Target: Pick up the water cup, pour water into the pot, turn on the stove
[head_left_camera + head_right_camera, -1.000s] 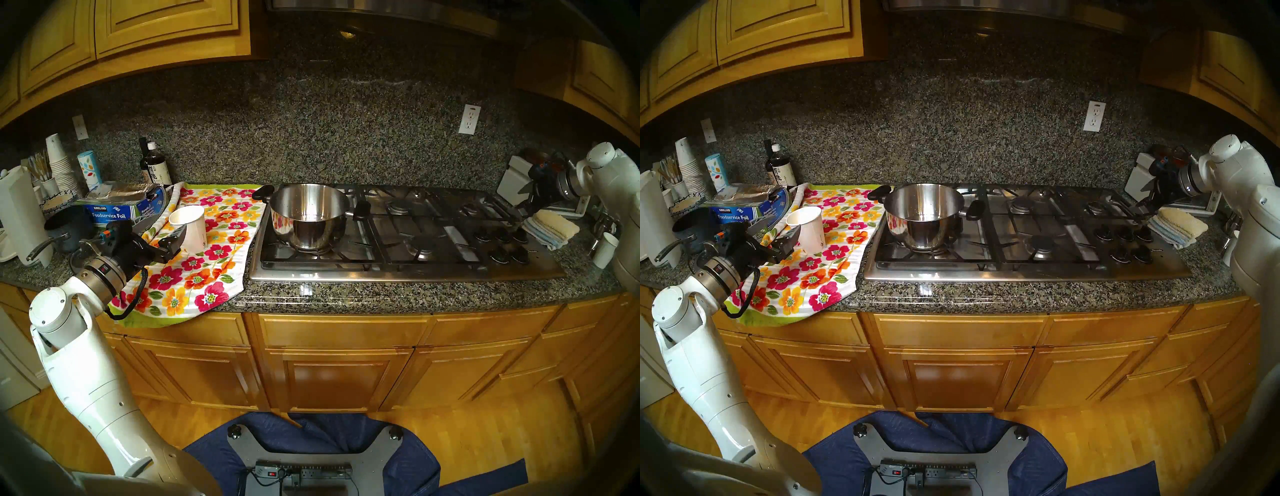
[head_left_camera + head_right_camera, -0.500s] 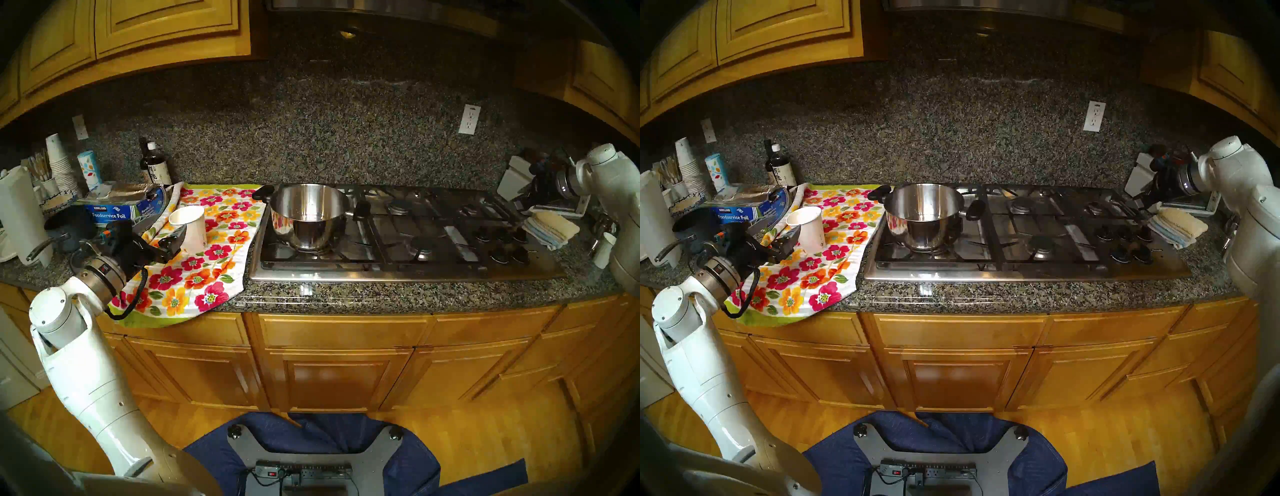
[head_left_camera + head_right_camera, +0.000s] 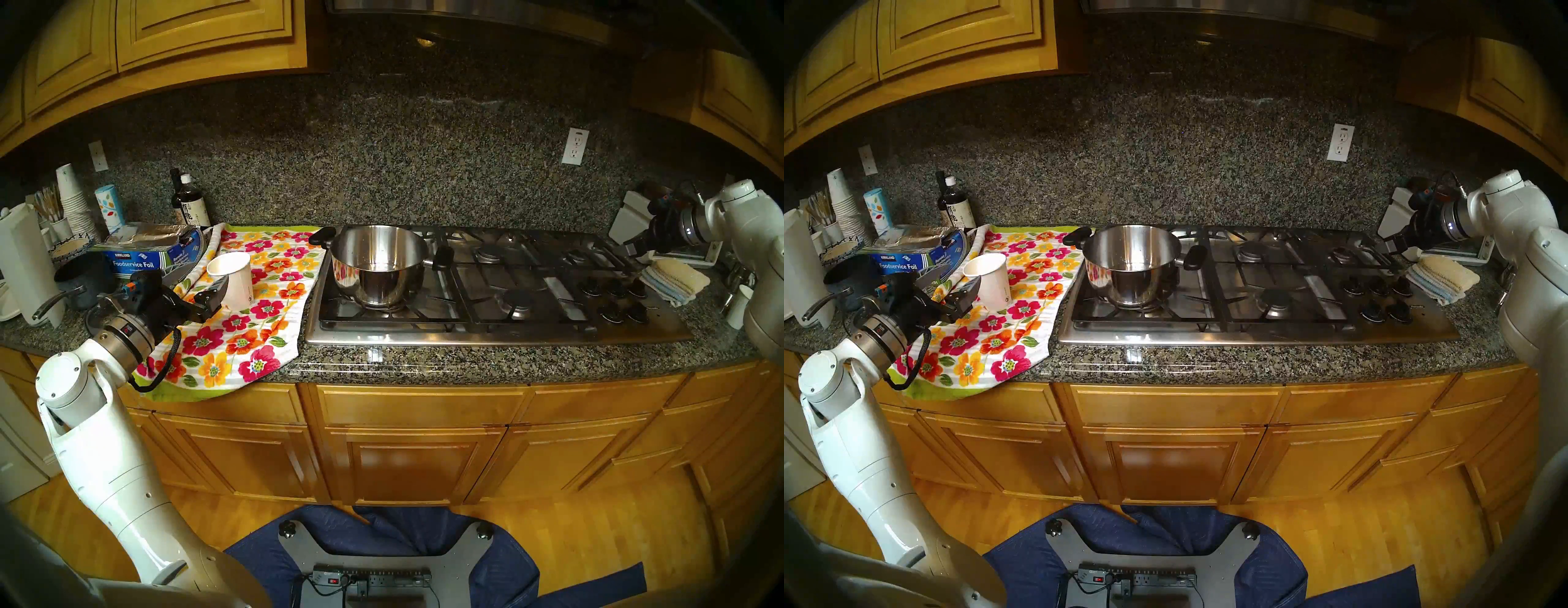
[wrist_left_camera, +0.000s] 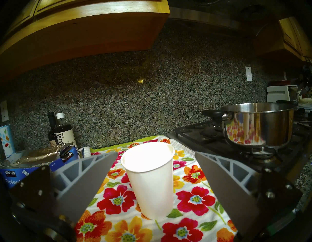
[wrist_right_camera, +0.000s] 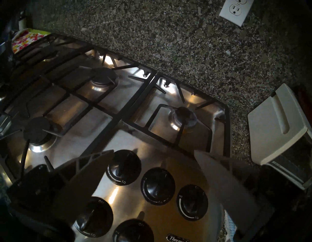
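Observation:
The white paper water cup (image 3: 232, 278) stands upright on a flowered towel, left of the stove. My left gripper (image 3: 215, 292) is open. In the left wrist view its fingers (image 4: 94, 170) flank the cup (image 4: 150, 182) without touching it. The steel pot (image 3: 377, 265) with black side handles sits on the front-left burner of the stove (image 3: 500, 327); it also shows in the left wrist view (image 4: 260, 125). My right gripper (image 3: 632, 248) is open and empty. It hovers above the stove's right rear, over the black knobs (image 5: 157, 185).
The flowered towel (image 3: 254, 339) hangs over the counter edge. A foil box (image 3: 144, 257), a dark blue saucepan (image 3: 80, 280), bottles (image 3: 191, 204) and a cup stack (image 3: 74, 199) crowd the left. Folded cloths (image 3: 674, 278) and a white toaster oven (image 5: 276, 125) are right of the stove.
My right wrist has turned and the right gripper has shifted a little at the stove's right edge. The left arm, cup and pot have not moved.

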Tool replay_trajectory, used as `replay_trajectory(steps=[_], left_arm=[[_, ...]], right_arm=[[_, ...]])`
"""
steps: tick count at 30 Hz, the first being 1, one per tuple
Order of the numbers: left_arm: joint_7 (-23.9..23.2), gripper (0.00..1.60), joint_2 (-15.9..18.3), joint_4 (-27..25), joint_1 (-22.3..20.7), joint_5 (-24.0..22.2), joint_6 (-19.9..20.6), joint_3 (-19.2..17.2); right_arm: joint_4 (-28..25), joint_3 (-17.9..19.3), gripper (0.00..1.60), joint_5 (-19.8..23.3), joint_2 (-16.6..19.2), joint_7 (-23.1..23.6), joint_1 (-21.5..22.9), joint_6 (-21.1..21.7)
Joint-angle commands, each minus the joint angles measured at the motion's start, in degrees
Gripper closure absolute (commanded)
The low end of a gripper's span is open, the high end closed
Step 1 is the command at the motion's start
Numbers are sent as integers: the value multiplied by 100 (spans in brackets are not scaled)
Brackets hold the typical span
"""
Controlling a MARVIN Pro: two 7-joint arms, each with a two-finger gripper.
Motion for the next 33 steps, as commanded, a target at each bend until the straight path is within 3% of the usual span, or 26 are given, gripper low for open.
replay_trajectory(steps=[1, 10, 33], left_arm=[[-6, 0, 39, -144, -124, -80, -2, -5], [-3, 0, 42, -139, -121, -74, -7, -1], [5, 0, 50, -126, -112, -62, -19, 8]], right_arm=[[7, 127, 0, 135, 25, 82, 92, 172], [13, 136, 0, 127, -53, 104, 71, 563], [13, 235, 0, 194, -28, -418, -101, 1313]])
